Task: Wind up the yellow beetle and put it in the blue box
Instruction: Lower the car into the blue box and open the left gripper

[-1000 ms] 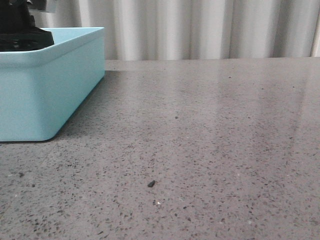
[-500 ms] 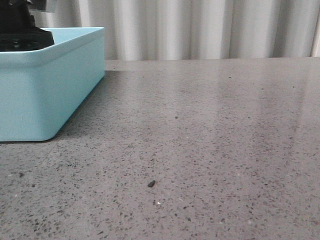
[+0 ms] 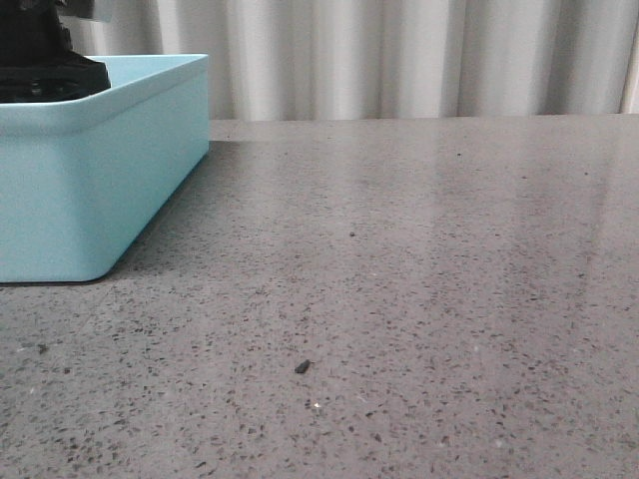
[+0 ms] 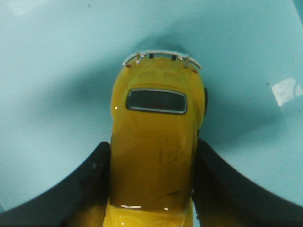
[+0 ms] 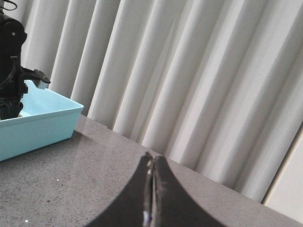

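So the left gripper [image 4: 151, 189] is down inside the box [image 3: 100, 170] right now, clamped on the beetle [image 4: 154, 151], one black finger [image 4: 90, 189] pressed against each flank. From the left wrist camera you see nothing but pale blue floor around the car, so it's either just above the bottom or sitting on it; I can't tell which, though the soft shadow under the bumper end makes me think it's very close. From the front all you get is the arm's black bulk poking over the rim at the far left of the table [image 3: 419, 299]; the car itself is hidden by the wall.

My read: this is the storing step, basically the tail end. What's left should be to let go cleanly, spread the fingers wide enough to clear the sides, then lift straight up so nothing drags the car along. If the spring is wound, it might scoot off once released, but the walls would keep it in.

The beetle looks glossy deep yellow, rounded roof, dark window with a thin silver frame, chrome bumper at the end pointing away from the fingers. Few small dark scuffs on the roof.

The right gripper [image 5: 150, 189] is pressed together with nothing in it, hanging over the table well to the right of the box, out of the way.
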### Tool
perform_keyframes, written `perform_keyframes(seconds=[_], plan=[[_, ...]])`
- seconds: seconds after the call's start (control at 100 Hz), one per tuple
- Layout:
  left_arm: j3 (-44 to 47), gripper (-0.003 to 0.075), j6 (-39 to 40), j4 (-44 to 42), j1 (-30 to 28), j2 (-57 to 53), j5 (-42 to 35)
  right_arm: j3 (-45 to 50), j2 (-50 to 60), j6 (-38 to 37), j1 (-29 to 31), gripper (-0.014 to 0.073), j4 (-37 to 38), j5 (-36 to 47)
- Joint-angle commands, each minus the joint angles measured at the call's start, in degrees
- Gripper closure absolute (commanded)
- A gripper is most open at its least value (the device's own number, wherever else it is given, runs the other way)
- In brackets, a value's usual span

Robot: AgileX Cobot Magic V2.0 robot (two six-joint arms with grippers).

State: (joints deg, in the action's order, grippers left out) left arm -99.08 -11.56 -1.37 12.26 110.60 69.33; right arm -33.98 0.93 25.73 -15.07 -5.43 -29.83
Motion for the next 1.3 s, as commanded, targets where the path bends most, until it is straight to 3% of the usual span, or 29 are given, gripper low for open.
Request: perform_keyframes(seconds=[0.0, 0.6, 0.84, 1.09, 1.29], plan=[[-1.35, 0.0658, 0.32, -0.11, -0.18, -2.50, -1.03, -1.24, 0.34, 0.54, 0.07, 0.0656, 0.41, 5.03], [-1.35, 0.0648, 0.32, 0.02, -0.18, -1.30, -0.20, -1.24, 0.34, 0.54, 0.07, 0.0656, 0.41, 5.07], [-1.35, 0.0440, 0.32, 0.02, -0.18, -1.30, 0.90, -1.24, 0.34, 0.54, 0.07, 0.0656, 0.41, 5.07], [-1.35, 0.0387, 0.32, 0.02, -0.18, -1.30, 3.40, -1.24, 0.34, 0.54, 0.07, 0.0656, 0.41, 5.07], [-1.35, 0.0112, 1.27, 0.02, -0.18, -1.43, 3.40, -1.24, 0.34, 0.54, 0.07, 0.0656, 0.41, 5.18]])
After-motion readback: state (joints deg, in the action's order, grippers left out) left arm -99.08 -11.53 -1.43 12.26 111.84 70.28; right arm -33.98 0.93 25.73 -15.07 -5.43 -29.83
